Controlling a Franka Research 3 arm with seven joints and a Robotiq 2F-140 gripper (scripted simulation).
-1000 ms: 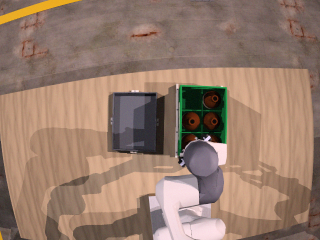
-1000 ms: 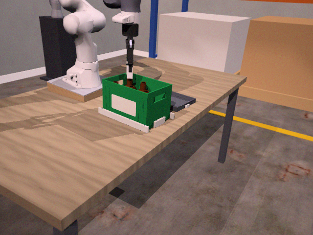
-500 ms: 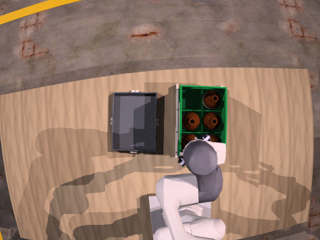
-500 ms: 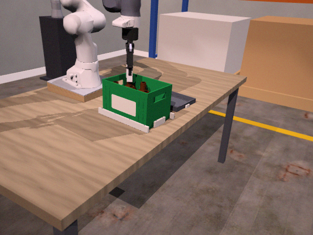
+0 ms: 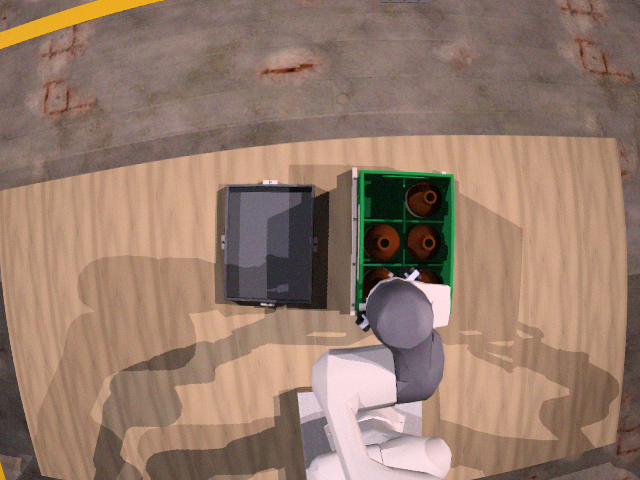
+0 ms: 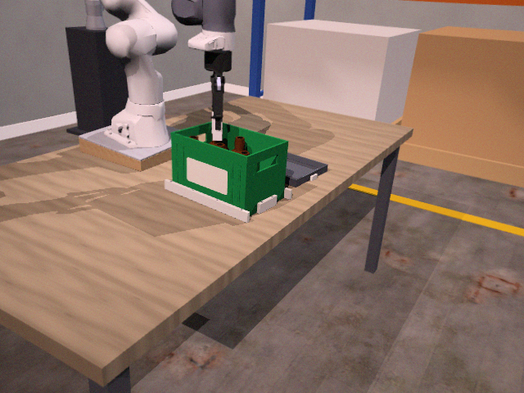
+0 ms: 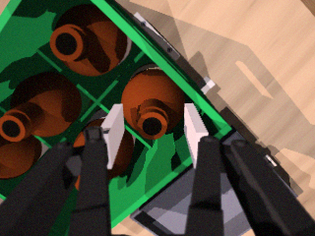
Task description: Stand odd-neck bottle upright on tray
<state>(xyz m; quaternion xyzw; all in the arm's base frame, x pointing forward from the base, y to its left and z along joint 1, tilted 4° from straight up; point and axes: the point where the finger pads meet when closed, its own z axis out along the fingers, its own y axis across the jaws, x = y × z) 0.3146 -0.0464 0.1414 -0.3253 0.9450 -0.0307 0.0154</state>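
Wooden table (image 6: 127,262); arm hides two crate (image 5: 448,217) bottles, end effector (image 7: 154,130) half-open, empty.

Wood table (image 6: 127,262), white (image 6: 338,63) & tan boxes (image 6: 465,97).

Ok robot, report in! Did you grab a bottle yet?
Gripper open, nothing grabbed. Fingers straddle one bottle in the crate. Tray holds no bottle.
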